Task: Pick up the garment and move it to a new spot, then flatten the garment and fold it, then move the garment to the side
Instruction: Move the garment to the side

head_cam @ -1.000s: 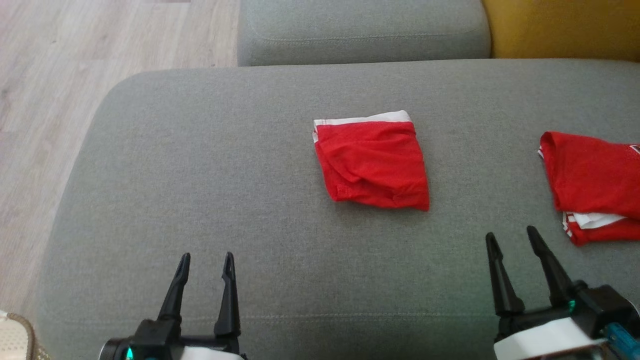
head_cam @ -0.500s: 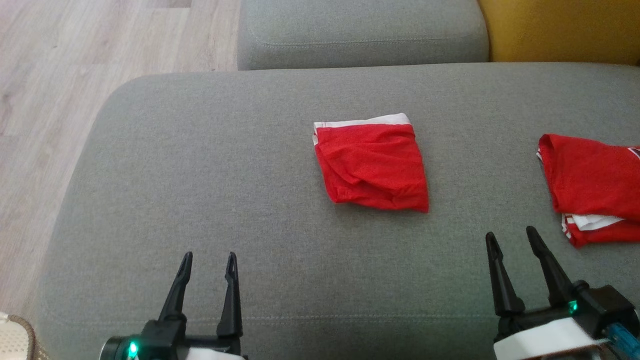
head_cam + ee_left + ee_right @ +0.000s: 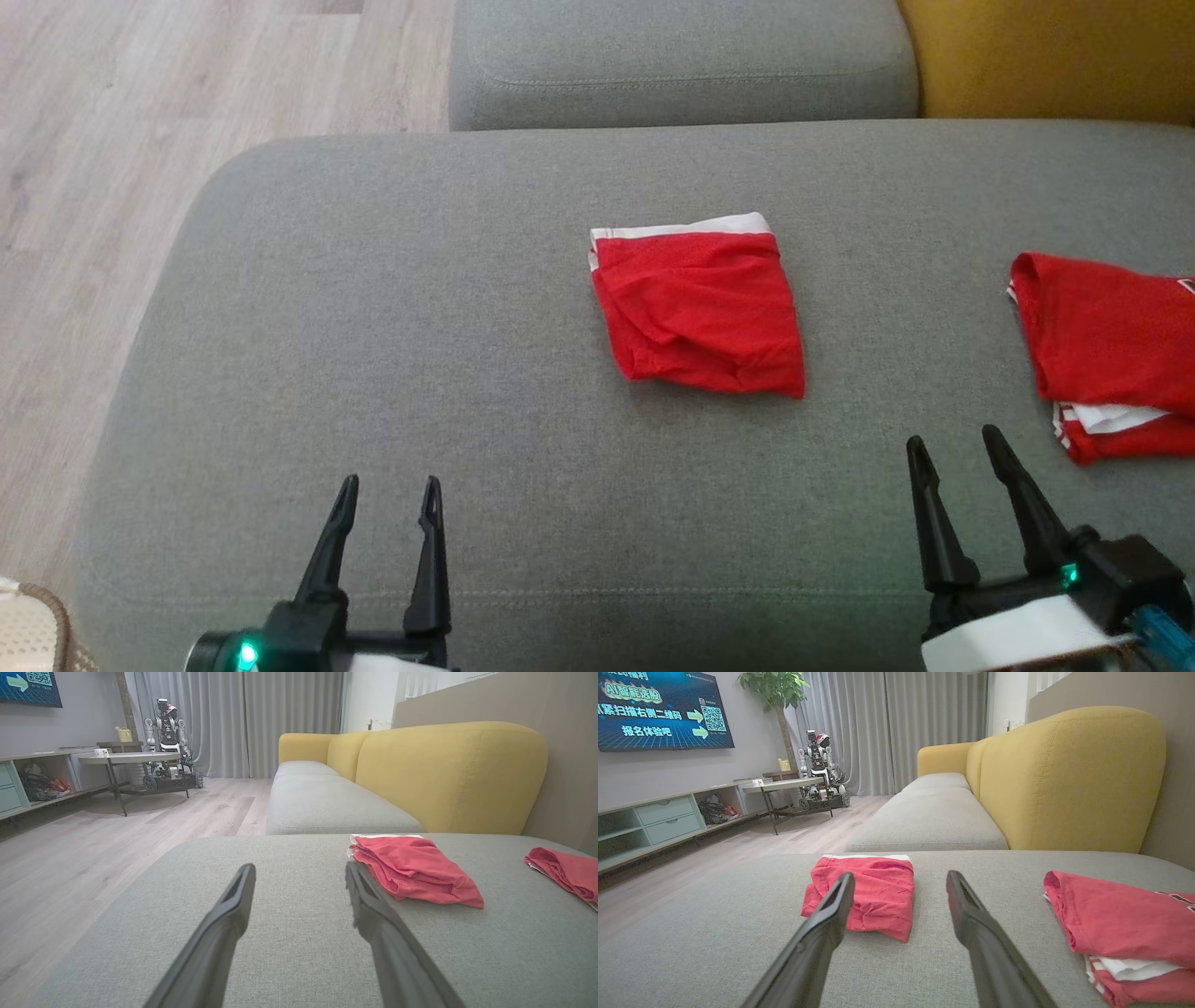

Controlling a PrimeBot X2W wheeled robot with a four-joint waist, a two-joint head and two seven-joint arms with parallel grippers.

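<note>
While the left gripper [image 3: 387,485] and right gripper [image 3: 948,443] hover spread and empty, the folded red garment [image 3: 698,308] lies ahead, between them. A one-layer pinch could spill the fold, and the right gripper might snag the red pile [image 3: 1102,336] just beside it.

A folded red garment [image 3: 698,313] lies centred on the grey cushion [image 3: 373,308].
</note>
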